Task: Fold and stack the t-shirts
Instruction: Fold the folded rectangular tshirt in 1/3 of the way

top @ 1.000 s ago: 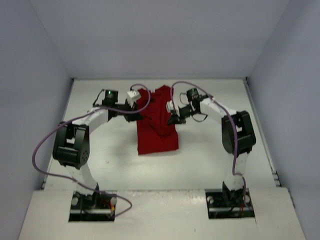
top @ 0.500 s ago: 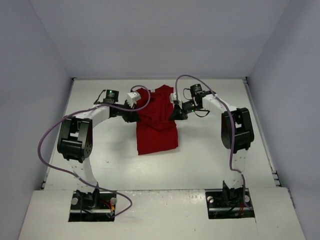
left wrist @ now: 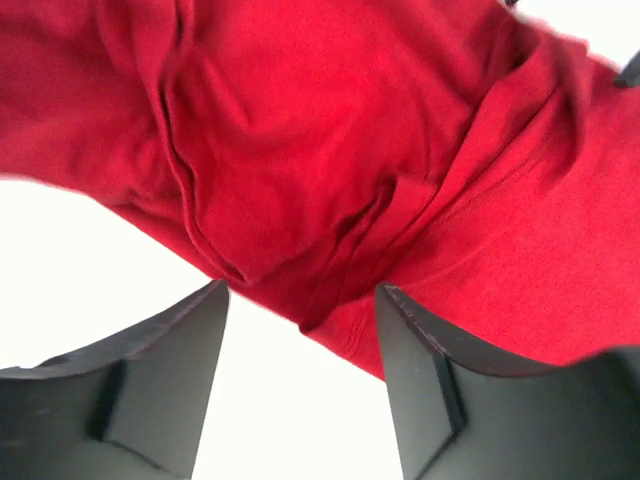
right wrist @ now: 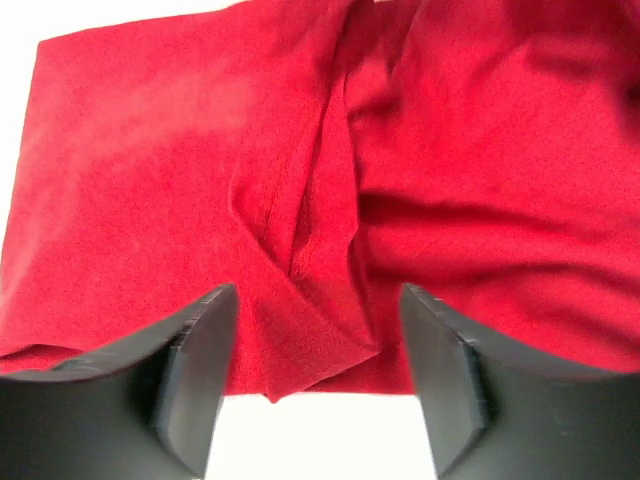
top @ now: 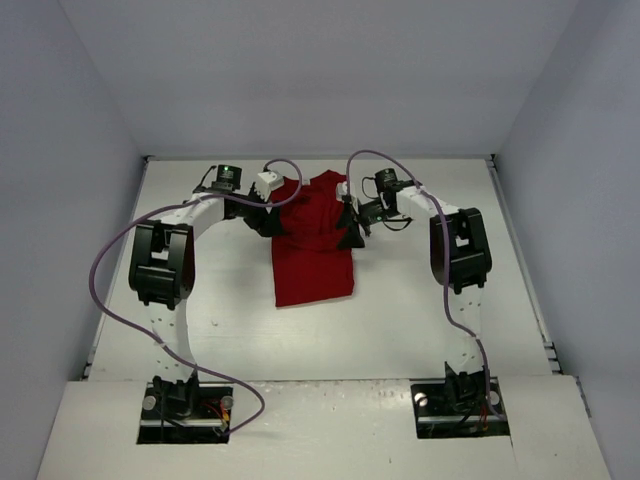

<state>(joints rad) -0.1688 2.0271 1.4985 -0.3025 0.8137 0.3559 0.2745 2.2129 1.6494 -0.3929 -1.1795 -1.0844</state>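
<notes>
T-shirt (top: 314,262) between left claw (left wrist: 300,296), right claw (right wrist: 320,296)

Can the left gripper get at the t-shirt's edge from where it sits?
Probably yes: the left gripper is open, and the dark red t-shirt has its bunched edge right at the gap between the jaws, with nothing else in the way.

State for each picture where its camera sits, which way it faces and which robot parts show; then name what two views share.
Top view: above, behind the arms, facing down at the table and red t-shirt; both whole arms show.
Left wrist: rides the left gripper, facing the t-shirt's edge; its spread fingers show.
Right wrist: rides the right gripper, facing the t-shirt's other side; its spread fingers show.
Shared: both wrist views see the t-shirt.
</notes>
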